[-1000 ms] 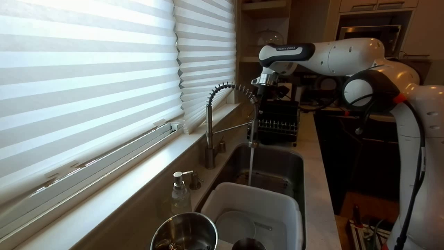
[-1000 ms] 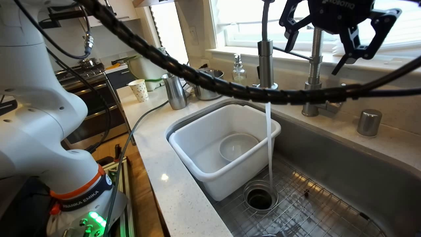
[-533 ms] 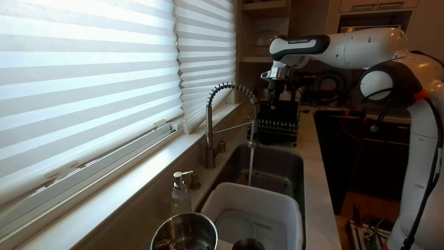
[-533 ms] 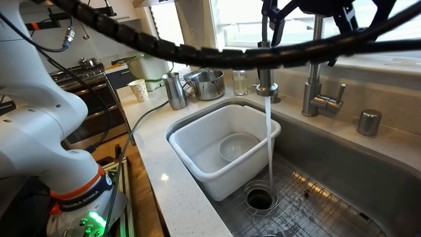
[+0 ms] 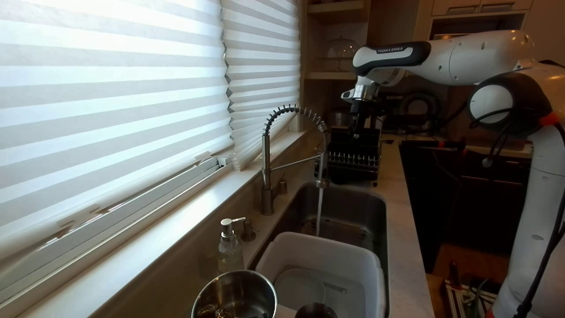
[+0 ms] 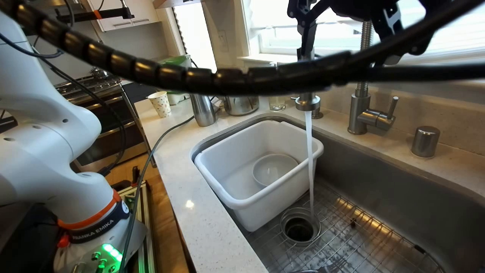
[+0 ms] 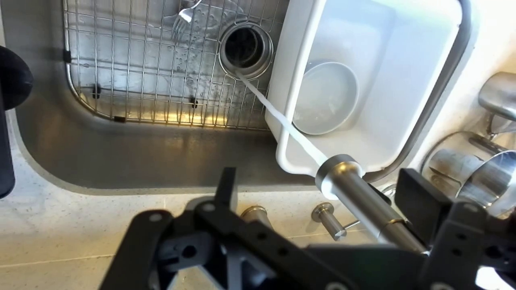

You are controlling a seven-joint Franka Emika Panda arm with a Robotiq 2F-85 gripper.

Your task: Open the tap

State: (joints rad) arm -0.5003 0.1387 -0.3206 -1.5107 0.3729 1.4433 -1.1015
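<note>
Clearly the tap (image 5: 266, 165) runs, its base on the counter (image 6: 206, 212) beside the sink (image 6: 394, 185) and its water (image 6: 310, 151) reaching the drain (image 6: 299, 229) next to the white tub (image 6: 261, 218). The gripper (image 7: 321, 181) has its fingers spread wide, holding nothing; in the wrist view the spray head (image 7: 363, 196) shows between them, contact unclear.

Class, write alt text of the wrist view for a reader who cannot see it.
Water runs from the tap to the drain of a metal sink. Beside the drain, a white tub holds a round dish; the open gripper shows at the bottom.
</note>
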